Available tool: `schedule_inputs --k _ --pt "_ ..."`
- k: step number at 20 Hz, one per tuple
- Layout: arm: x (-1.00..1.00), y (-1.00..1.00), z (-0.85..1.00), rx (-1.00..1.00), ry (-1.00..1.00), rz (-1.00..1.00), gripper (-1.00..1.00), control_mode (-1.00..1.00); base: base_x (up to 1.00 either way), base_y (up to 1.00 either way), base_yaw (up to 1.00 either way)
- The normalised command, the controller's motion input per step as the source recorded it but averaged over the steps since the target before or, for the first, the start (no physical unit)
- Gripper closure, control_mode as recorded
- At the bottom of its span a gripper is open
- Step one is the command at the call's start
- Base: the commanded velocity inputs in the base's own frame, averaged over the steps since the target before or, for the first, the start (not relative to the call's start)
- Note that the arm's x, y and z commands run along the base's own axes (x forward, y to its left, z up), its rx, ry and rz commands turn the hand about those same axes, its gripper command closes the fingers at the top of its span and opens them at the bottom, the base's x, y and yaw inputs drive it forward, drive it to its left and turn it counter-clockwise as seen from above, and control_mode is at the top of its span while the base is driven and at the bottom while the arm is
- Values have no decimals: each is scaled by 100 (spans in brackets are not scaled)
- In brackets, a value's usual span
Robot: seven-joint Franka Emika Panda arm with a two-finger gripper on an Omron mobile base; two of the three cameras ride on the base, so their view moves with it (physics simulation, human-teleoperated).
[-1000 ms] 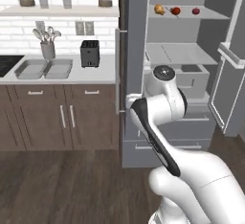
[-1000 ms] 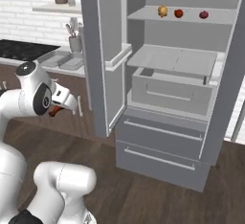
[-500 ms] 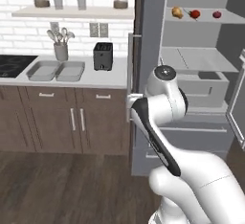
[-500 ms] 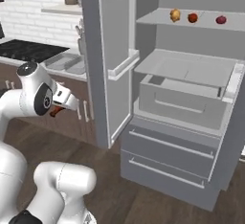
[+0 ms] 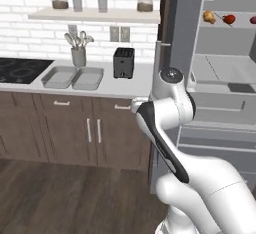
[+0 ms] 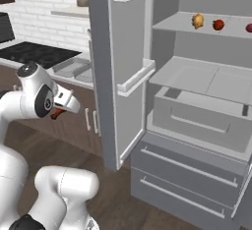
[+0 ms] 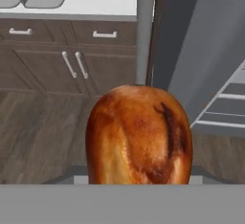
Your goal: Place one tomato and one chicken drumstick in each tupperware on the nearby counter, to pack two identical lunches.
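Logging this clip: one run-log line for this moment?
tool: shut on drumstick | trays: empty on counter | fridge shelf: drumstick, tomatoes left

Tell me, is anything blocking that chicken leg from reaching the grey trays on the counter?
Nothing visible blocks it. The chicken drumstick is held in the gripper over the wood floor, and both tupperware lie bare on the counter ahead, beside the toaster.

Kitchen — cooktop (image 5: 17, 69), open fridge (image 6: 197, 106)
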Motion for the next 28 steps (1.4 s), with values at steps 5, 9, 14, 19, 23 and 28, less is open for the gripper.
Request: schedule_inputs --k 5,9,14,19,23,28 --pt "0 0 0 0 0 0 100 100 73 98 0" --pt "0 0 0 0 0 0 100 100 -22 12 20" --pt "0 0 0 0 0 0 100 100 28 -17 27" --pt "0 0 0 0 0 0 100 100 86 29 15" --pt "0 0 0 0 0 0 100 100 95 90 2" --pt "0 0 0 0 0 0 100 100 93 100 -2"
